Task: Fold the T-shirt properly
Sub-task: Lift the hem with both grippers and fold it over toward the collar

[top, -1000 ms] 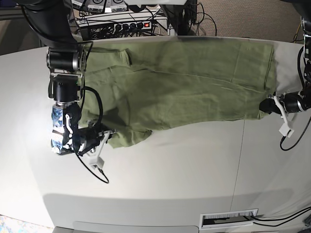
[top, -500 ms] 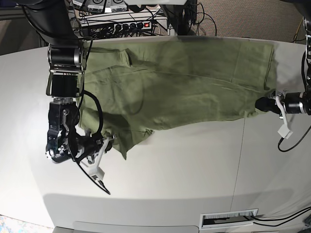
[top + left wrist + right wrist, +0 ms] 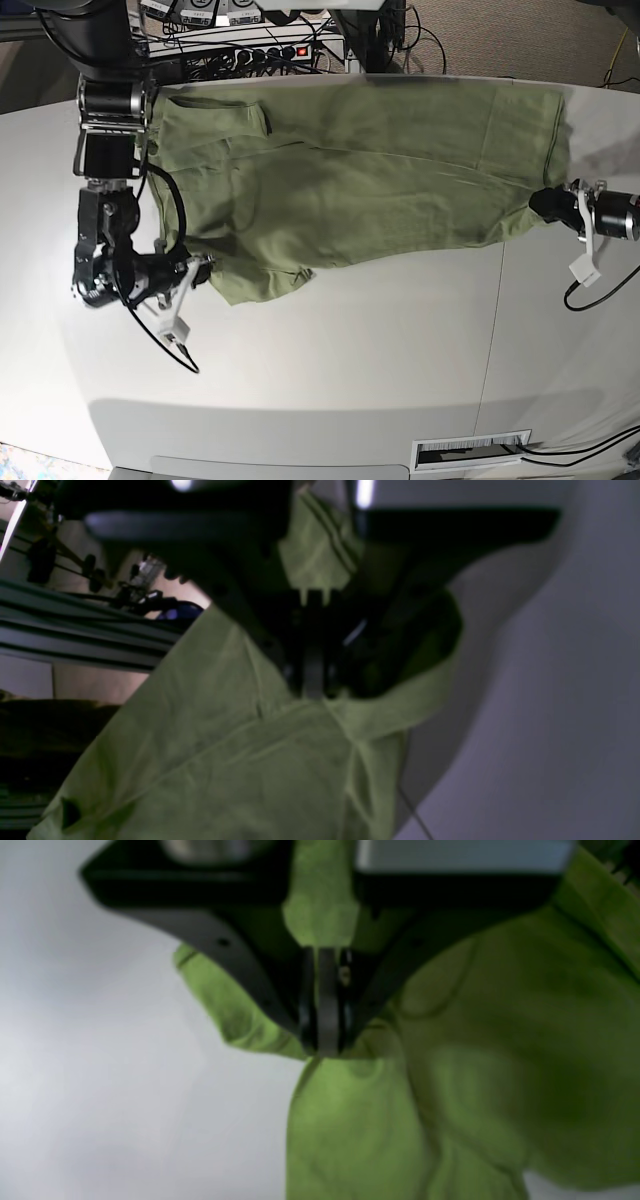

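A: Any print, tag or lettering readable on the T-shirt (image 3: 370,170)?

B: None readable; plain olive cloth only, spread wide over the pale worktop (image 3: 380,350).

A: And the fingers?

B: Left gripper (image 3: 312,692) pinched tight on a hem fold. Right gripper (image 3: 322,1047) likewise clamped on bunched cloth at the opposite end.

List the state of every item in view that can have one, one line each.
Plain olive-green short-sleeved cotton T-shirt: unfolded, spread across the table, pinched at two near edges.
Left gripper: shut on the T-shirt's edge.
Right gripper: shut on the T-shirt's edge.
White curved table: bears the shirt.
Power strip behind the table: red switch lit.
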